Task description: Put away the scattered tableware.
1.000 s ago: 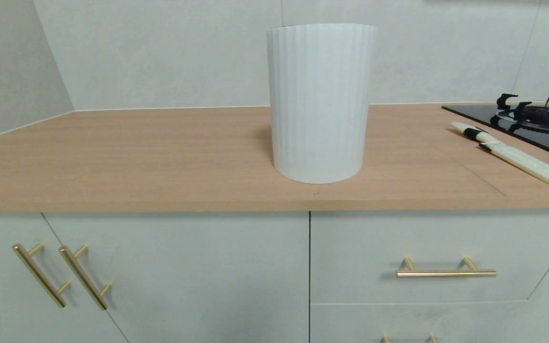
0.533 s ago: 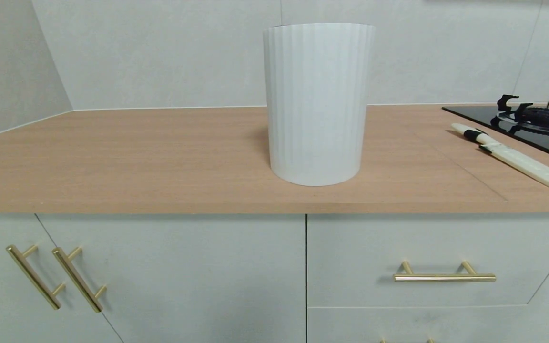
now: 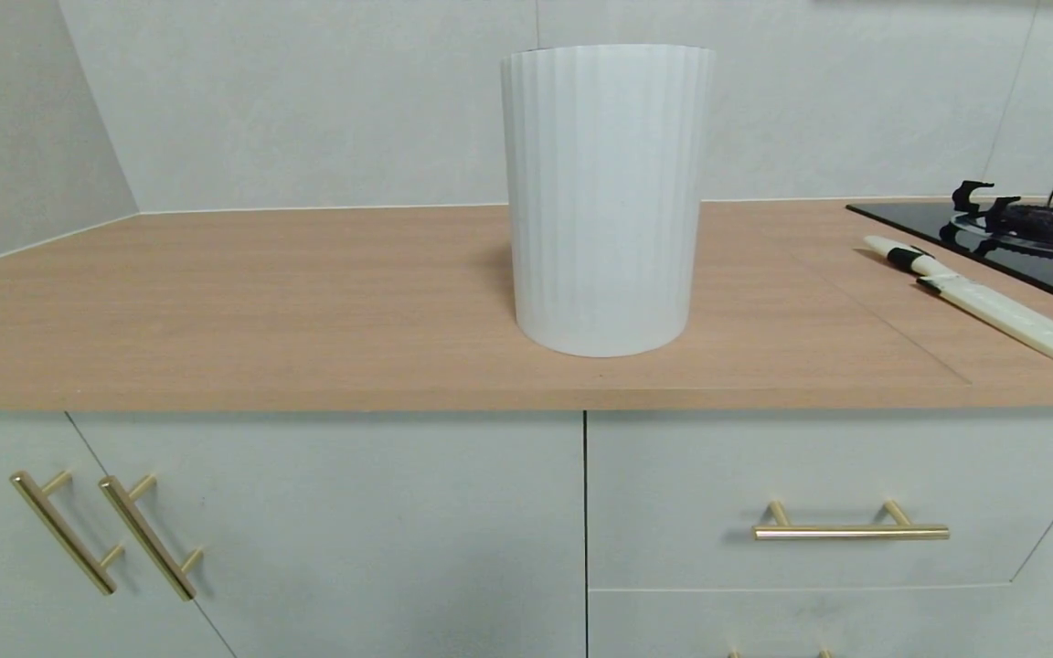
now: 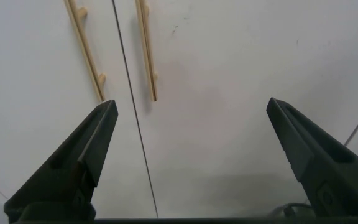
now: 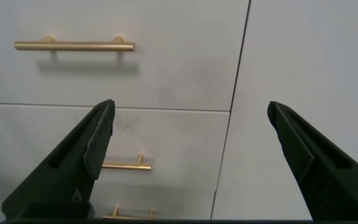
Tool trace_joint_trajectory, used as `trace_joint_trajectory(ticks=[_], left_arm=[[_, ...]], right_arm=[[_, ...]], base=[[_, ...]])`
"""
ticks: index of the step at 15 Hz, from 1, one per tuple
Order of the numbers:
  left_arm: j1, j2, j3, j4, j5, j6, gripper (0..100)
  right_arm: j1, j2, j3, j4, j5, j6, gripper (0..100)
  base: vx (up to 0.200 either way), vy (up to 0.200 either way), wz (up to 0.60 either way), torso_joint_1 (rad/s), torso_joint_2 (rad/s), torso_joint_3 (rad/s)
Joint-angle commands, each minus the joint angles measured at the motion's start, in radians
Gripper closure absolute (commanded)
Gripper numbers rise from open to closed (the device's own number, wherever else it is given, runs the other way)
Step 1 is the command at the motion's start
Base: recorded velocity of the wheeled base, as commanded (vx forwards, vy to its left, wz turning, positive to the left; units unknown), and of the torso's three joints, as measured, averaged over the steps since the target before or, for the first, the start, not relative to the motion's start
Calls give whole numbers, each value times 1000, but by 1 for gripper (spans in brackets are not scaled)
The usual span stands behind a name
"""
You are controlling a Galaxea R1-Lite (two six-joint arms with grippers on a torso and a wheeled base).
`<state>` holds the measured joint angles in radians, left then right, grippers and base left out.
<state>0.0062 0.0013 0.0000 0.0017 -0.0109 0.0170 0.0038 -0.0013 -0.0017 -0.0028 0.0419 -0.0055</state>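
Left tool (image 4: 191, 102) and right tool (image 5: 191, 104) spread apart; knife (image 3: 983, 301) right of ribbed container (image 3: 604, 201)

No legible text or markings.

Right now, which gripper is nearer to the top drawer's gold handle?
Right. The right gripper faces the drawer fronts, near that handle; the left gripper faces the cabinet doors to its left.

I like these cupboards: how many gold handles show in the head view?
4 handles: two on left doors, one on the right drawer, one peeking below it; more may be hidden.
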Motion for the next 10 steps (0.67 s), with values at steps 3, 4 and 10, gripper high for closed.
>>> trace_joint_trajectory(ticks=[3, 4, 10], left_arm=[[0, 0, 0, 0, 0, 0, 0], [0, 0, 0, 0, 0, 0, 0], [0, 0, 0, 0, 0, 0, 0]], right_arm=[[-1, 1, 0, 0, 1, -1, 0], [-1, 1, 0, 0, 1, -1, 0], [-1, 1, 0, 1, 1, -1, 0]], base=[[0, 0, 0, 0, 0, 0], [0, 0, 0, 22, -105, -51], [0, 0, 0, 95, -355, -280]])
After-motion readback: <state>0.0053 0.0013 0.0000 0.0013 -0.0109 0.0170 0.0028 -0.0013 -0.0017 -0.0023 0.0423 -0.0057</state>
